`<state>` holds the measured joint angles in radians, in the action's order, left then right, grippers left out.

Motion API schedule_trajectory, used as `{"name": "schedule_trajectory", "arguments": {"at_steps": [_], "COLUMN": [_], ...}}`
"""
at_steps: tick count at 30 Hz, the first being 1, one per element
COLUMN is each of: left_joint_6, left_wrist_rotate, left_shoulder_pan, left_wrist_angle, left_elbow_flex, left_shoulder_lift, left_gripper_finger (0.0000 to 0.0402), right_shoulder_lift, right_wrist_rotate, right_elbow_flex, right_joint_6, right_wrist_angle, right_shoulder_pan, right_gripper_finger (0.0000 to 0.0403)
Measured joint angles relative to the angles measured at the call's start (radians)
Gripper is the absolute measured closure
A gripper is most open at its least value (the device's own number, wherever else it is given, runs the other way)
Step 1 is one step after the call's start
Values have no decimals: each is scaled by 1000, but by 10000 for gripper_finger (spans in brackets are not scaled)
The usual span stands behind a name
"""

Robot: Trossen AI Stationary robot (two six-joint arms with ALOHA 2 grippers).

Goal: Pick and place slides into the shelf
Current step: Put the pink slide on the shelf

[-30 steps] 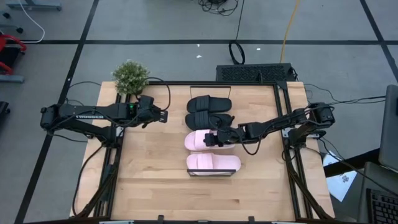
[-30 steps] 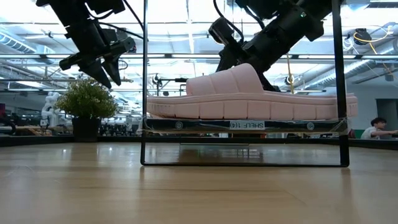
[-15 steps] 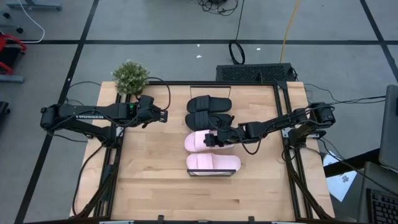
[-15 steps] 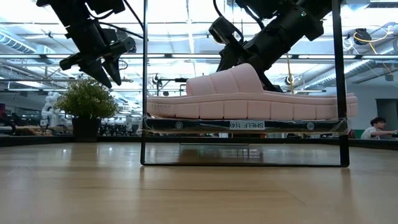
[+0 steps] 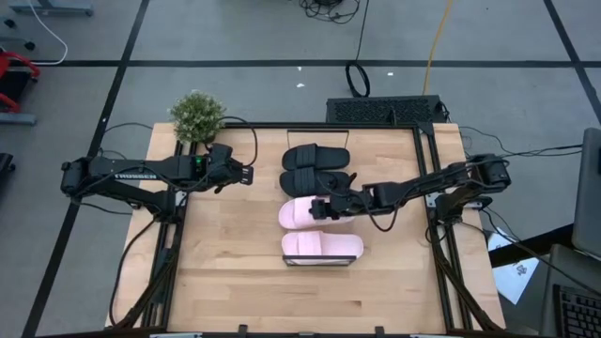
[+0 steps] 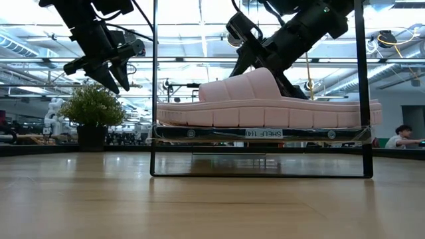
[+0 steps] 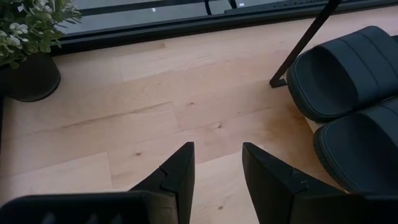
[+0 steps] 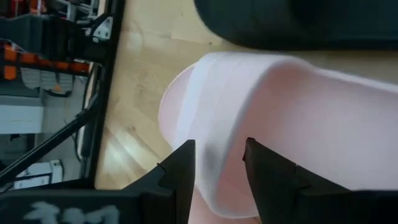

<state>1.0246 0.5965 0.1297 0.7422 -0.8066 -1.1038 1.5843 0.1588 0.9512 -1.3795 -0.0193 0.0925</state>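
Four slides lie side by side across the narrow shelf (image 5: 319,266): two black (image 5: 315,156) (image 5: 315,179) toward the far end, two pale pink (image 5: 306,213) (image 5: 322,247) toward the near end. In the low view the nearest pink slide (image 6: 265,106) rests sole-down on the shelf board (image 6: 199,133). My right gripper (image 5: 321,207) is open just above the farther pink slide (image 8: 298,124), its fingers (image 8: 180,162) at the edge of the slide's strap and clear of it. My left gripper (image 5: 248,175) (image 7: 217,149) is open and empty, above bare table to the left of the black slides (image 7: 348,74).
A potted plant (image 5: 197,115) stands at the table's far left corner, also in the left wrist view (image 7: 28,43). Dark metal frame posts (image 6: 155,86) (image 6: 362,86) rise at the shelf's ends. Bare wooden tabletop (image 5: 225,253) lies to the left and near side of the shelf.
My right gripper has risen a little above the farther pink slide. The slides and my left arm have stayed where they were.
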Motion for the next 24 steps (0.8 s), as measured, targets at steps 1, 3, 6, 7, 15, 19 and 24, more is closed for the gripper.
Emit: {"name": "schedule_trajectory", "arguments": {"at_steps": [1,3,6,7,15,19,24], "left_joint_6": [0,0,-2,-2,-3,-3,-3], "left_wrist_rotate": [0,0,7,7,8,8,8], "left_shoulder_pan": [0,0,0,0,0,0,0], "left_wrist_angle": [0,-1,-3,-4,-3,-3,-3], "left_elbow_flex": [0,0,0,0,0,0,0], "left_shoulder_lift": [0,0,0,0,0,0,0], "left_gripper_finger": [272,272,272,272,272,272,272], "right_shoulder_lift": [-5,-7,-7,-7,-18,-20,-25], "right_wrist_rotate": [2,2,1,0,0,0,0], "right_elbow_flex": [0,0,0,0,1,0,0], "right_joint_6": [0,0,-15,-24,-33,-34,-34], "right_wrist_angle": [10,15,39,42,55,56,56], "right_shoulder_pan": [0,-1,-1,-1,-1,-1,-1], "right_gripper_finger": [276,276,276,276,276,276,276]}}
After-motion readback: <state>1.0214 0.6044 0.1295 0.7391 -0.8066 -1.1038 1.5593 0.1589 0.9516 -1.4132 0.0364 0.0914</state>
